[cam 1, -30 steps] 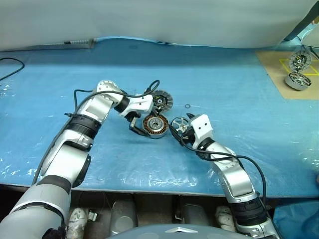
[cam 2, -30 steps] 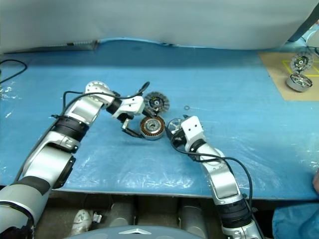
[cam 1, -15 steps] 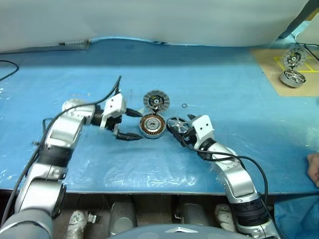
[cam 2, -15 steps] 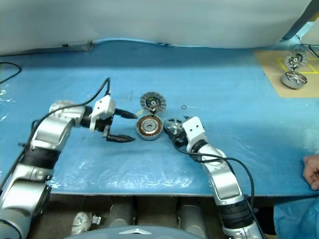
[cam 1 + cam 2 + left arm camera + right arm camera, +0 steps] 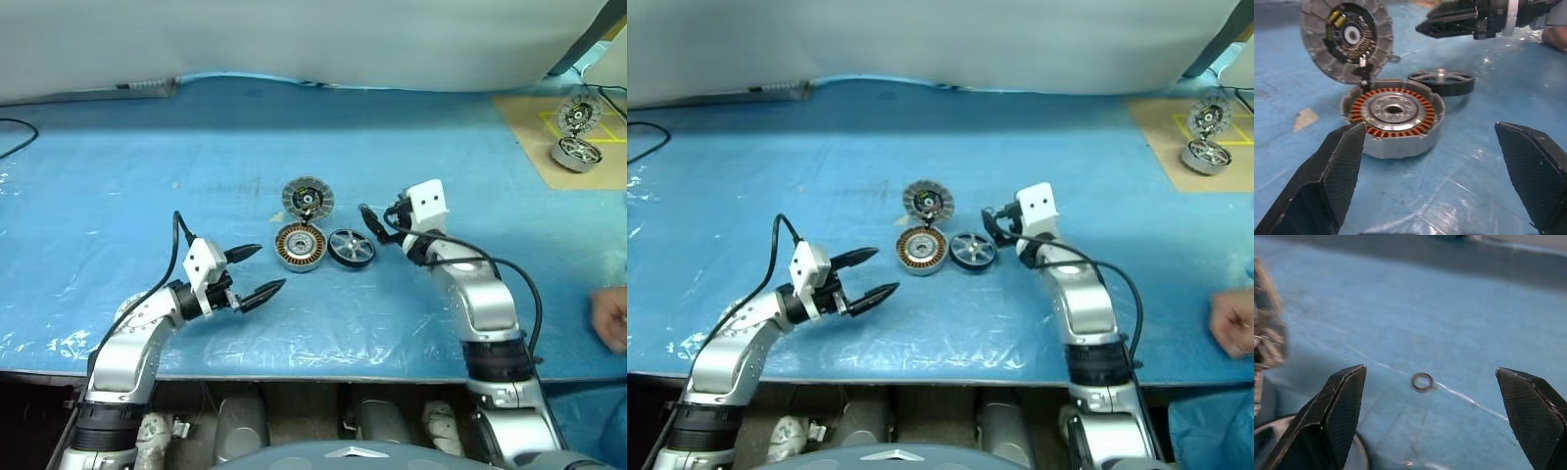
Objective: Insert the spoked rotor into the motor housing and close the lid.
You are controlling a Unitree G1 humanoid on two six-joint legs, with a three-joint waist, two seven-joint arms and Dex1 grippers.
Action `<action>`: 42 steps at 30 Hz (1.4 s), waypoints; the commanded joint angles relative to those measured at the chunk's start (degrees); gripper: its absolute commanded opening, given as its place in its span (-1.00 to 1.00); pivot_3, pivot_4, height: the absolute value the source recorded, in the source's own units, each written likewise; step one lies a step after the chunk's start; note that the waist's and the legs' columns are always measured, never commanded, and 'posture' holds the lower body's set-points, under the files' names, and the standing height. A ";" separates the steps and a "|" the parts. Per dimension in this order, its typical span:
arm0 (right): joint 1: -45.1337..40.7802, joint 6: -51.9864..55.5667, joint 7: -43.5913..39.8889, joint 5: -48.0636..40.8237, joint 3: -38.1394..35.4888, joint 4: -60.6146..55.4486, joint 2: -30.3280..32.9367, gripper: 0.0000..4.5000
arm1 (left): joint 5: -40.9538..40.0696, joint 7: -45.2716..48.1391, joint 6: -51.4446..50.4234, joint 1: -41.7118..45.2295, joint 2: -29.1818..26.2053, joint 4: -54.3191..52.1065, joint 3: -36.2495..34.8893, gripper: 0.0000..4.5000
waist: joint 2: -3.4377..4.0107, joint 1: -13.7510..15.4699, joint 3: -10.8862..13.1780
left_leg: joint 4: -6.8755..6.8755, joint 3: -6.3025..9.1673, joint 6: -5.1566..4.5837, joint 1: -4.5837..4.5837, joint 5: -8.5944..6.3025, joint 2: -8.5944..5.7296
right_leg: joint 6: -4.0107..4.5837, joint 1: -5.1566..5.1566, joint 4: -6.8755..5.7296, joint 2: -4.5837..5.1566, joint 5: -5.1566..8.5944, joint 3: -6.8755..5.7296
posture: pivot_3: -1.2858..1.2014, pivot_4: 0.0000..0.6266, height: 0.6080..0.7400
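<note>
Rotor (image 5: 351,247) is lying flat just right of the housing (image 5: 301,247), and the right gripper (image 5: 377,224), jaws spread and empty, is hovering just beyond it. Left gripper (image 5: 253,271) is likewise gaping, empty, left of the housing. Grasping the rotor's rim squarely looks wisest.

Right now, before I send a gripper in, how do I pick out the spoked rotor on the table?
On the blue plastic-covered table, three round parts cluster at the middle. The small silver spoked rotor with a dark rim lies flat at the cluster's right end, beside the squat silver motor housing ringed with copper windings. It alone has open spokes; the grey segmented lid sits behind the housing.
</note>
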State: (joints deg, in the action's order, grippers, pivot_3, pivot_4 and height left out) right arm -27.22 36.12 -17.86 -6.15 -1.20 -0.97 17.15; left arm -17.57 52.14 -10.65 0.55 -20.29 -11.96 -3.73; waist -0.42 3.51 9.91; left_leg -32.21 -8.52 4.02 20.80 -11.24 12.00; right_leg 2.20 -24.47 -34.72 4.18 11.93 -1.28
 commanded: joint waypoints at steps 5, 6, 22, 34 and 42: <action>-15.64 -3.57 -2.75 4.37 4.69 23.33 1.56 1.00 | 3.16 -6.54 6.44 -0.53 1.19 -0.07 2.00 0.99 | 0.00 -1.00 0.00 | 0.02 0.00 0.00 0.07 0.00 0.03 | 0.03 -0.01 -0.05 -0.03 0.01 -0.02 | 0.03 -0.52 1.00; -17.32 -4.61 -2.69 4.70 4.96 26.90 0.97 1.00 | 3.63 -7.31 6.66 -0.65 1.32 -0.09 2.42 0.99 | 0.00 -1.03 0.00 | 0.01 0.00 0.00 0.07 0.00 0.03 | 0.03 -0.01 -0.03 -0.03 0.01 -0.02 | 0.03 -0.52 1.00; -18.07 -5.70 -3.64 4.63 4.54 30.71 -2.62 1.00 | 3.99 -12.01 5.47 0.01 0.81 -0.39 5.13 0.99 | 0.00 -0.98 0.00 | -0.30 -0.01 -0.03 0.21 0.01 0.08 | 0.09 -0.35 -0.34 -0.02 -0.02 -0.02 | 0.03 -0.52 1.00; -16.35 -4.37 -2.56 3.72 2.06 25.51 -1.41 1.00 | 3.12 -12.84 2.40 1.86 0.36 -2.08 6.20 0.99 | 0.00 -0.98 0.00 | -0.53 -0.01 -0.02 0.19 0.01 0.10 | 0.10 -0.35 -0.64 -0.02 -0.02 0.02 | 0.03 -0.52 1.00; -8.59 -4.76 -6.73 2.32 0.70 14.29 3.13 1.00 | 2.26 -12.54 1.81 1.80 0.01 -2.25 6.14 0.99 | 0.00 -0.78 -0.01 | -0.54 -0.01 -0.02 0.19 0.01 0.09 | 0.10 -0.36 -0.64 -0.02 -0.02 0.02 | 0.03 -0.52 1.00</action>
State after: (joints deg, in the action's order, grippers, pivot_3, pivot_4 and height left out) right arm -36.82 31.93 -23.04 -2.57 0.16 17.06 19.25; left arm -14.41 39.53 -9.32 2.15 -19.95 -12.21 2.63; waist -0.42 2.73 9.90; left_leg -32.75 -8.53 4.00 21.00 -11.23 12.09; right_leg 2.30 -24.83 -35.36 4.16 11.91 -1.26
